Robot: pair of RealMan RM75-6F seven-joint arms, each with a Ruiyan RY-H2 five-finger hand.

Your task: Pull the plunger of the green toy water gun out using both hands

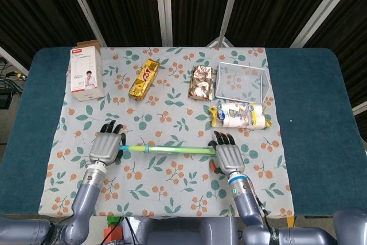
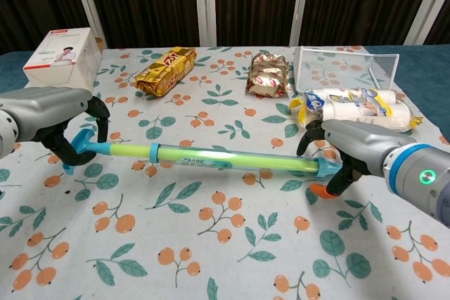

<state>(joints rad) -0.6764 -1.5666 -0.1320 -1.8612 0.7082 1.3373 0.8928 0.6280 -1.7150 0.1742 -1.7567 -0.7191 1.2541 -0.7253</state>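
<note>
Pre-pull, I'd say: the green toy water gun [image 2: 232,159] is lifted just above the floral tablecloth [image 1: 172,119], lying 9-to-3 between the hands. left hand [image 2: 49,114] is curled around the blue plunger handle [image 2: 81,147] at the 9 o'clock end, with a short length of plunger rod [image 2: 130,150] showing between handle and barrel collar. right hand [image 2: 355,147] is still open around the nozzle end at 3 o'clock, orange thumb tip [image 2: 320,191] poking out below. Next: hold the barrel fixed with the right, draw the left straight toward 9 along the axis, no twisting.
</note>
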